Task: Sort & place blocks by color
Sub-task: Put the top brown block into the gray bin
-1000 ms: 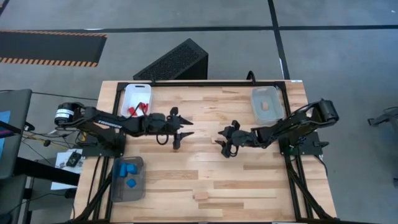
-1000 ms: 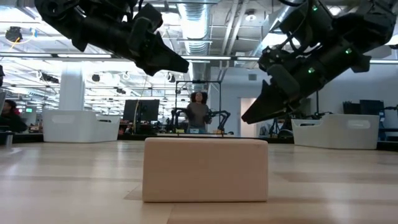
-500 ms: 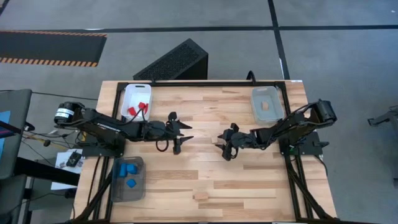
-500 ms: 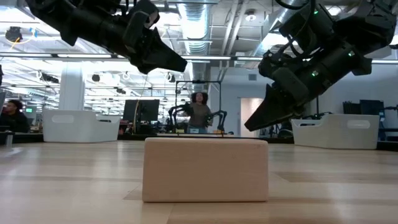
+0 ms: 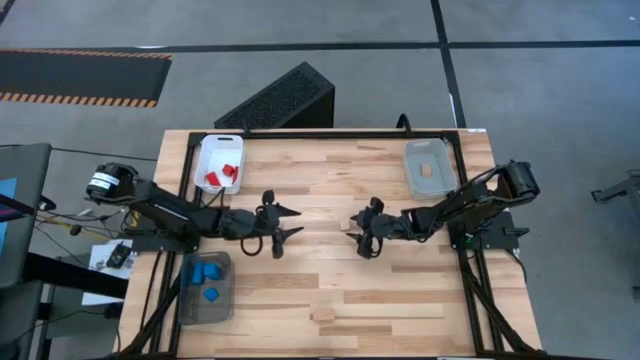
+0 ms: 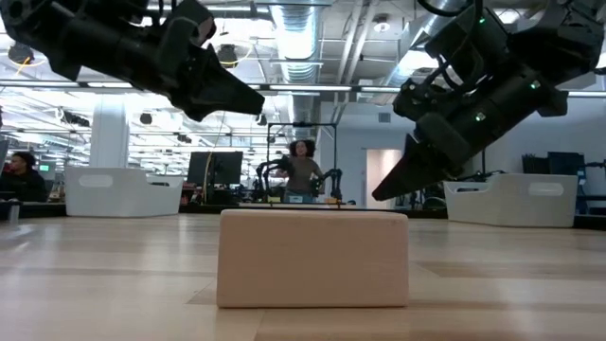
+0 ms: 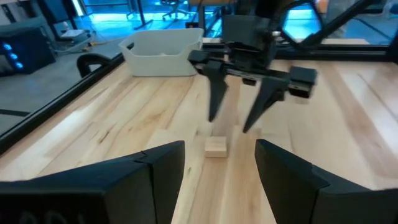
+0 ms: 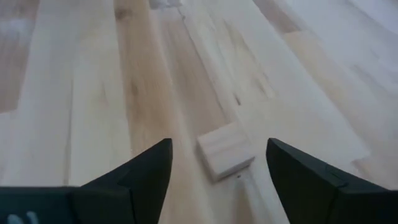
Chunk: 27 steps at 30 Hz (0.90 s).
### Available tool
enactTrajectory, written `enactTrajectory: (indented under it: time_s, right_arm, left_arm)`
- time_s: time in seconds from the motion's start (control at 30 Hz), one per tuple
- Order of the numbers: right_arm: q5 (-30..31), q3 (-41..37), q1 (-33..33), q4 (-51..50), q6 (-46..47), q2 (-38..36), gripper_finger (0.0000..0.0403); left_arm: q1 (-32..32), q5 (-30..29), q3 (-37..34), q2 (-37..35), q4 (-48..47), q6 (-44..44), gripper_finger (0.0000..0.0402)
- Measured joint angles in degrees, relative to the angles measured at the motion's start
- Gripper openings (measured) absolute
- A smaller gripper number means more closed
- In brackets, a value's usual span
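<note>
On the pale wooden slatted table [image 5: 330,270], the right gripper [image 5: 361,234] hangs near the middle with its two dark fingers spread wide and nothing between them; the right wrist view shows a small plain light-wood cube [image 8: 225,151] lying on the boards in the gap ahead of those fingers, touched by neither. From above, the same cube [image 5: 350,227] sits just beside the right gripper's tips, on the side toward the left arm. The left gripper [image 5: 283,225] faces it from across the table's middle, a little apart, its fingers also parted and holding nothing; its wrist view looks past its own fingers at the cube [image 7: 216,146] and at the right gripper [image 7: 233,124] poised over it. A second plain light-wood block, oblong [image 5: 323,316], lies alone near the table's front edge, well apart from both arms, and fills the low view [image 6: 313,258]. The white rectangular tray [image 5: 219,150] at the far left corner holds red blocks [image 5: 220,175]; the grey tray [image 5: 224,296] at the near left holds blue blocks [image 5: 207,273]; the clear tray [image 5: 415,177] at the far right holds a light wooden piece [image 5: 427,170]. In the room behind, a person [image 6: 302,173] stands in the distance.
</note>
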Motion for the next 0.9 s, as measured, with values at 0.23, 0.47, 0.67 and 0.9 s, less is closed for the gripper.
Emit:
enactTrajectory:
  time_s: [0.23, 0.47, 0.67, 0.9]
  right_arm:
    - [-2.8, 0.5, -4.3, 0.0, -9.8, 0.0, 0.0309]
    - [-12.3, 3.6, -8.8, -4.3, -14.7, 0.0, 0.0317]
    - [-14.4, 3.8, -9.8, -5.5, -15.2, 1.8, 0.0317]
    - [-16.7, 6.1, -11.2, -5.5, -15.4, 7.1, 0.0317]
  left_arm:
    - [-1.6, 0.1, 0.0, 0.0, 0.2, 0.4, 0.0187]
    - [-3.1, 0.1, 0.0, 0.0, 0.2, 0.5, 0.0187]
    - [-3.1, -1.0, 0.0, 0.0, 0.1, 0.9, 0.0187]
    - [-3.0, -1.3, 0.0, 0.0, -0.6, 1.5, 0.0187]
